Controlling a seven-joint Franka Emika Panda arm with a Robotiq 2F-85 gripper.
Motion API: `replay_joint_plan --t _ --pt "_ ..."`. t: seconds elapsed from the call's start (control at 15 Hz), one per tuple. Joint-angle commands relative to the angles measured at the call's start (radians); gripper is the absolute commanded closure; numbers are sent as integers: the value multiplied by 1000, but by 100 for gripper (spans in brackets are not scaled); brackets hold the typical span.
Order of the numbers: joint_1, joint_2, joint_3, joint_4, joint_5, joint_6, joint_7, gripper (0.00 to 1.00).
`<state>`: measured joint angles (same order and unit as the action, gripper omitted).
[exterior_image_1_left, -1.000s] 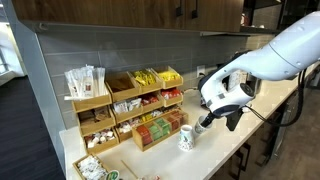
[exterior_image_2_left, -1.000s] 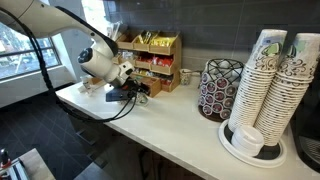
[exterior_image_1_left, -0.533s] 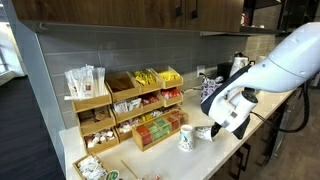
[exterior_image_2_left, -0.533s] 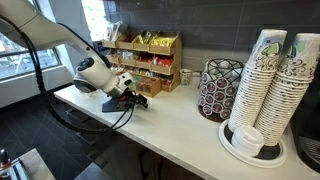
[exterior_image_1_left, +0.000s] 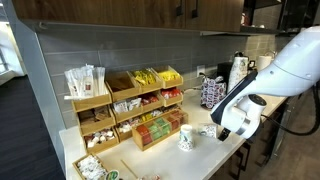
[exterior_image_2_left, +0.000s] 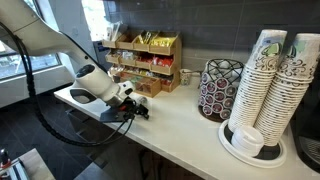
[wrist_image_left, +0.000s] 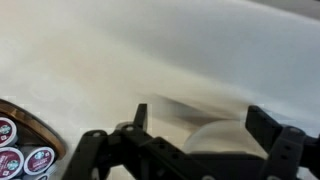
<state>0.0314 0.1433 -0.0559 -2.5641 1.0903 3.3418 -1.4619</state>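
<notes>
White and badly blurred, the wrist view shows one pale round object (wrist_image_left: 215, 138), unidentifiable, between the fingers of the gripper (wrist_image_left: 200, 116), which stand apart. Three coffee pods (wrist_image_left: 22, 152) appear in a dark holder, cut off. The object lies just beside one patterned paper cup (exterior_image_1_left: 187, 138).

Office break area: tea organizer (exterior_image_1_left: 128, 110), stacked paper cups (exterior_image_2_left: 272, 85).

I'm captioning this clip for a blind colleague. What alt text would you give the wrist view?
Blurred close-up: the gripper, its dark fingers spread apart, hangs over a pale countertop, with a pale rounded object lying between them. A few coffee pods show at the lower left edge.
</notes>
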Motion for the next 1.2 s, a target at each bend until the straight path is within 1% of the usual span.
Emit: replay_joint_plan --t 0.0,0.07,0.13,0.2,0.4,0.73,1.13 --pt "5 -6 -11 -6 0 -4 -6 0" --pt "9 -11 -20 -12 0 -7 -13 0" --pt "-9 -22 -25 -53 -177 -1 145 0" --pt "11 -18 -26 -20 0 -8 -18 0" --pt "14 -21 -28 -24 0 -8 -18 0" --pt "45 -37 -61 -80 -19 -17 -98 0" --pt "122 -22 -152 -125 -10 -19 -254 0"
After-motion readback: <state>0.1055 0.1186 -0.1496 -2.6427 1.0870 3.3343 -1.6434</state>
